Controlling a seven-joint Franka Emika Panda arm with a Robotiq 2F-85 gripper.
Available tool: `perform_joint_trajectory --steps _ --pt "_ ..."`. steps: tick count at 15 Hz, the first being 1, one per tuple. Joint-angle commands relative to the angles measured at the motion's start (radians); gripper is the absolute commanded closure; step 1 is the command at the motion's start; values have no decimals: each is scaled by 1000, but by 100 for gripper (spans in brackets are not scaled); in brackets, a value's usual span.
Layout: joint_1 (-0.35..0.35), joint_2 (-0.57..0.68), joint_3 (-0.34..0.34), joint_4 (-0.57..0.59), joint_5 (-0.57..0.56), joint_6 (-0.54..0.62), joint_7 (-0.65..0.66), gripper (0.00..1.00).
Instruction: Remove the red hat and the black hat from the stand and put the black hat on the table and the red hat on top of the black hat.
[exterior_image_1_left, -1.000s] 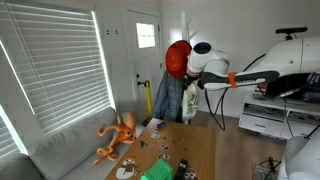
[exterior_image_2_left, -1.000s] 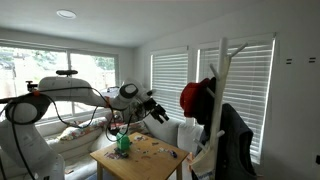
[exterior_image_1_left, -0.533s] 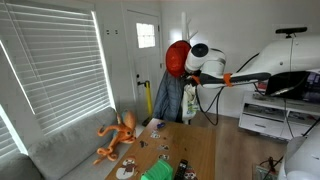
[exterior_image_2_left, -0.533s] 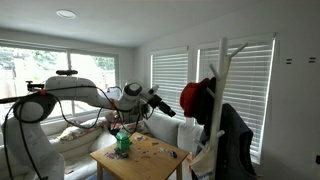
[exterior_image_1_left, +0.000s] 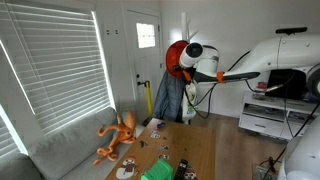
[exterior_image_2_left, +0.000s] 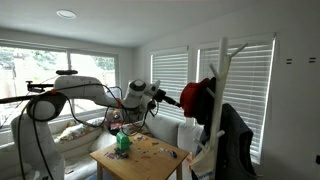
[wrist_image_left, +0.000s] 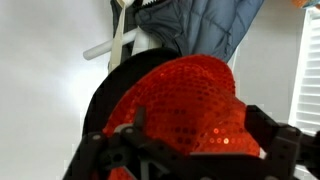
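Observation:
The red hat (exterior_image_1_left: 175, 58) hangs near the top of the stand (exterior_image_2_left: 217, 75), over the black hat (exterior_image_2_left: 212, 103), whose edge shows behind it. In the wrist view the red hat (wrist_image_left: 188, 92) is sequined and fills the middle, with the black hat's (wrist_image_left: 108, 92) brim at its left. My gripper (wrist_image_left: 190, 150) is open, its fingers on either side of the red hat's lower part. It also shows in both exterior views (exterior_image_1_left: 188, 62) (exterior_image_2_left: 176, 98), right up against the hat. The wooden table (exterior_image_2_left: 150, 158) lies below.
A dark blue jacket (exterior_image_1_left: 172, 100) hangs on the stand under the hats. An orange plush octopus (exterior_image_1_left: 118, 135) lies on the grey couch (exterior_image_1_left: 60, 150). A green item (exterior_image_2_left: 123, 143) and small objects are scattered on the table. Window blinds stand behind the stand.
My arm has reached forward towards the stand. The gripper has closed the gap to the red hat and now straddles it. The hats have not moved.

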Motion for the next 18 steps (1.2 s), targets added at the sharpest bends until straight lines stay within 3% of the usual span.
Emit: perform_joint_trajectory --steps 1,6,7,9,18 --pt "21 47 -25 62 -87 54 111 0" --pt "33 70 -34 95 -163 82 181 0" --pt "34 72 -35 99 -178 82 191 4" --pt "38 73 -38 105 -198 83 209 29" --pt "53 56 -48 102 -238 85 221 89"
